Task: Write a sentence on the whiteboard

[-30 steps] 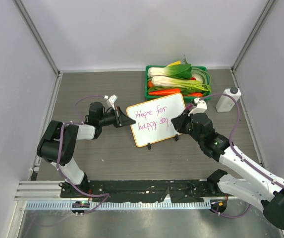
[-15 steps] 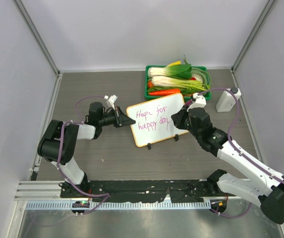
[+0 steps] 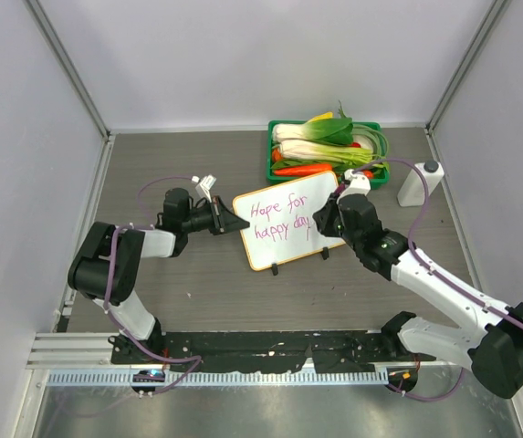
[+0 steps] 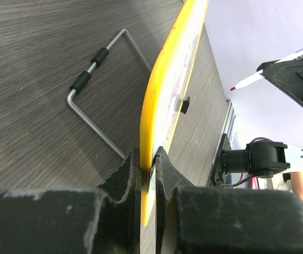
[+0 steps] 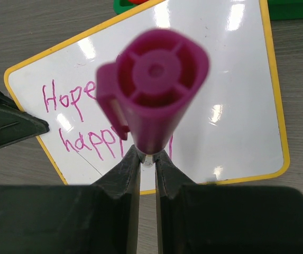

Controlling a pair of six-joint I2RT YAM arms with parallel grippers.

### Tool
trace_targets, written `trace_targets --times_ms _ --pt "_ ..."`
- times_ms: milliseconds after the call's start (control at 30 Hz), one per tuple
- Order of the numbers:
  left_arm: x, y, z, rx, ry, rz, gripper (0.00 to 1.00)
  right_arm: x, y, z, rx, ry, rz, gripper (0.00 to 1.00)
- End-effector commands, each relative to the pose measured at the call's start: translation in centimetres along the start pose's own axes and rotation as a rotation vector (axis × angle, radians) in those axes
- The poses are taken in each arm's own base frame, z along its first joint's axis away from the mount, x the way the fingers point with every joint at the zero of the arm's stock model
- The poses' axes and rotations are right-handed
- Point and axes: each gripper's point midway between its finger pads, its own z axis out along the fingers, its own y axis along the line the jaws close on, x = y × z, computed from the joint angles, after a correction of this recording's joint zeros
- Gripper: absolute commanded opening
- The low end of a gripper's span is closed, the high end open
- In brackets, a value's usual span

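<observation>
**A:** Is there any writing to read?

**B:** Yes, pink handwriting (image 3: 279,208) on the whiteboard (image 3: 273,252), in two lines. The top line reads "Hope for". The lower one reads "happy day", and its end is hidden.

**A:** And closer up?

**B:** In the right wrist view, only "Hope" and "happ" show beside a marker (image 5: 154,90).

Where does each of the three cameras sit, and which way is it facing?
Top external: above and behind the bases, looking down; both arms flank the small orange-rimmed white whiteboard.
Left wrist: looks along the left gripper, shut on the whiteboard's edge.
Right wrist: looks down past the right gripper, shut on a magenta marker, at the pink sentence.
Shared: the whiteboard.
</observation>
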Motion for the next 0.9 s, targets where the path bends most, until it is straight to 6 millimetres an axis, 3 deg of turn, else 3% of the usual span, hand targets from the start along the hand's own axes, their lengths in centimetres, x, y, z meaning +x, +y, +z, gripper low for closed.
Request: trace_targets --times_ms 0,300,633,867 --pt "3.3 5.8 -0.8 -0.233 0.037 -0.053 0.0 -4.5 1.2 -0.8 -0.027 -0.141 -0.009 0.01" --pt "3.2 5.7 -0.8 -0.234 0.032 -0.049 0.0 -4.9 0.5 0.4 0.006 -0.166 -0.069 0.01" --pt "2.8 5.3 -1.1 -0.239 0.024 -0.032 0.0 -6.1 1.6 1.6 -0.031 -0.192 -0.097 0.01" --pt "3.1 5.6 -1.1 -0.248 0.028 -0.036 0.0 -6.3 0.7 2.6 0.028 -0.207 -0.097 0.01"
